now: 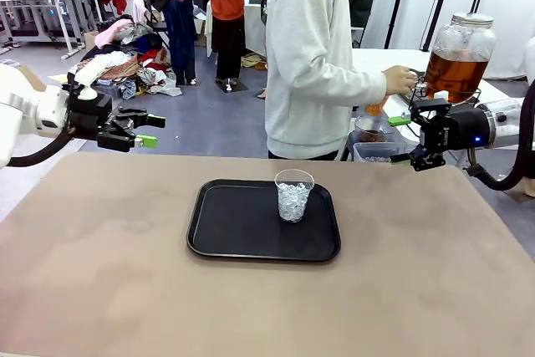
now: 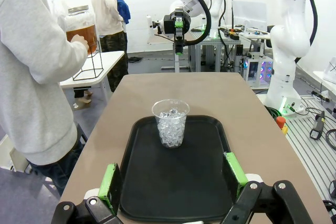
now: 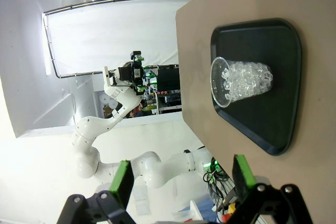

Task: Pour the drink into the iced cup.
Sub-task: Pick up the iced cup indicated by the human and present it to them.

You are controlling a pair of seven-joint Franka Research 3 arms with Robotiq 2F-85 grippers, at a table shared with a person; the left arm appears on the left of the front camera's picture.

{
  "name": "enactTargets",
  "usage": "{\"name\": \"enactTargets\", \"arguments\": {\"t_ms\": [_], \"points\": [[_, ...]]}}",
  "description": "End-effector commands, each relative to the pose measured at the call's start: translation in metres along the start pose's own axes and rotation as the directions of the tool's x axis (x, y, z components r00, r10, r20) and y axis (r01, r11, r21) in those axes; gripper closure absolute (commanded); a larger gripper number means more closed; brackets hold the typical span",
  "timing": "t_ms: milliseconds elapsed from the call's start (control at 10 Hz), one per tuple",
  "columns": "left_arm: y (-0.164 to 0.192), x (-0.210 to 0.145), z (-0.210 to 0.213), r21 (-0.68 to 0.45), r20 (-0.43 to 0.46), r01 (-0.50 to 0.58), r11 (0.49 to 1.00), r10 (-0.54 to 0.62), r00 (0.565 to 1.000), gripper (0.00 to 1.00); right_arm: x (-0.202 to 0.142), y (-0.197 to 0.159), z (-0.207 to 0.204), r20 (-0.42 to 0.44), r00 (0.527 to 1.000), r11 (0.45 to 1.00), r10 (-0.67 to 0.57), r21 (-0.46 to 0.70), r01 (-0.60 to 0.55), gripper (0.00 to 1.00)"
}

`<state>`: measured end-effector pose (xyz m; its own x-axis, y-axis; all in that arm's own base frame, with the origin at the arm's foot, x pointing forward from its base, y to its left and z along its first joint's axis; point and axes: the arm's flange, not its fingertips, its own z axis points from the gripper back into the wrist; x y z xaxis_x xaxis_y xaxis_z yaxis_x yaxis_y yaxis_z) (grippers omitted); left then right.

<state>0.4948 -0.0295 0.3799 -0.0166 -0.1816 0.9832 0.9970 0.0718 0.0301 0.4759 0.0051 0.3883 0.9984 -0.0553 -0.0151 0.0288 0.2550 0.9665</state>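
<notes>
The cup (image 1: 294, 195) is filled with ice; the drink (image 1: 456, 77) is kept in a jar (image 1: 461, 35) beyond the right gripper (image 1: 403, 140), spread open like the left gripper (image 1: 150, 131).

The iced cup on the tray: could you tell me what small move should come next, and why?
Probably turn the right end effector, open and empty, toward the person's hand at the jar. The iced cup on the tray holds only ice, and the drink is in that jar on the side table.
</notes>
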Motion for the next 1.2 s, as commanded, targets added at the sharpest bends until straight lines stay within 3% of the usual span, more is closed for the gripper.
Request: {"name": "enactTargets", "arguments": {"t_ms": [0, 1100], "points": [[-0.0011, 0.0015, 0.0007, -0.002, 0.005, 0.002, 1.000, -0.002, 1.000, 0.00, 0.0007, 0.0020, 0.0006, 0.002, 1.000, 1.000, 0.004, 0.000, -0.004, 0.00], [-0.0011, 0.0015, 0.0007, -0.002, 0.005, 0.002, 1.000, -0.002, 1.000, 0.00, 0.0007, 0.0020, 0.0006, 0.002, 1.000, 1.000, 0.004, 0.000, -0.004, 0.00]]}}
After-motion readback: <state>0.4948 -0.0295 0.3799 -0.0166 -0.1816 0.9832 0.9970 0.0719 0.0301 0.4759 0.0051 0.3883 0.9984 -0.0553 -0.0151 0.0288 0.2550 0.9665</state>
